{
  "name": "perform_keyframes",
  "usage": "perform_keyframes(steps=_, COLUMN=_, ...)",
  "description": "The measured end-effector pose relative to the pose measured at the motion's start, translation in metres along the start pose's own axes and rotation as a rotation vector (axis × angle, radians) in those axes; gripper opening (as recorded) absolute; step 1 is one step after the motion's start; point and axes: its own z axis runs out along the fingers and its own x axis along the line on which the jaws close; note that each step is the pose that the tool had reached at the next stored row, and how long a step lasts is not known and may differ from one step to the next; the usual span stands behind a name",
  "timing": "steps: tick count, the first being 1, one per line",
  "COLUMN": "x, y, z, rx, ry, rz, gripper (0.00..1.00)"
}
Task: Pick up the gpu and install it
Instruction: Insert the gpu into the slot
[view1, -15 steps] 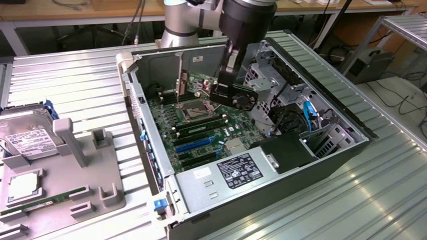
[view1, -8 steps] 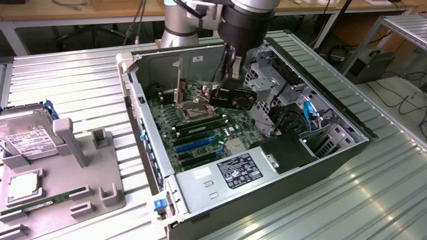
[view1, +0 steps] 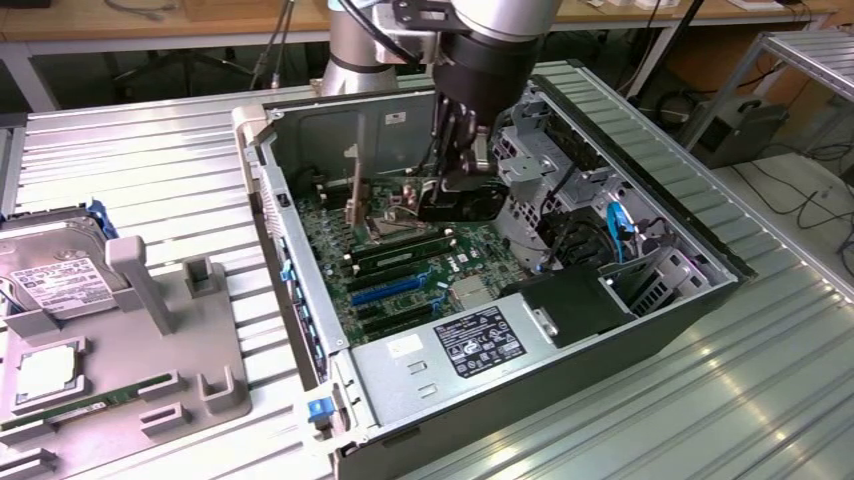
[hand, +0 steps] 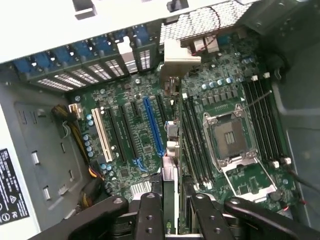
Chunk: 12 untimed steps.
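Observation:
My gripper (view1: 461, 185) reaches down into the open computer case (view1: 287, 225) and is shut on the gpu (view1: 462, 205), a dark card held over the motherboard (view1: 400, 265). In the wrist view the gpu (hand: 170, 190) shows edge-on as a thin green-edged card running away from the gripper (hand: 174, 210). Its beige end bracket (hand: 179, 59) sits by the case's rear slot openings. The card hangs between the long blue expansion slot (hand: 152, 125) and the black memory slots (hand: 195, 140). I cannot tell whether its edge touches a slot.
The empty processor socket (hand: 231, 134) lies beside the memory slots. A power supply (view1: 454, 345) and drive cage (view1: 627, 250) crowd the case's near end. Outside, at the exterior view's left, a grey fixture (view1: 160, 330) holds a hard drive (view1: 54, 280) and a green memory stick (view1: 94, 402).

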Motion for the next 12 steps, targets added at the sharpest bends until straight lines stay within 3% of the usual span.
perform_keyframes(steps=6, x=0.0001, y=-0.0003, z=0.0044, rx=-0.0008, ry=0.0053, rz=-0.129, gripper=0.26)
perform_keyframes(steps=12, x=0.0018, y=0.0010, z=0.0066, rx=-0.0004, ry=0.0062, rz=-0.177, gripper=0.26)
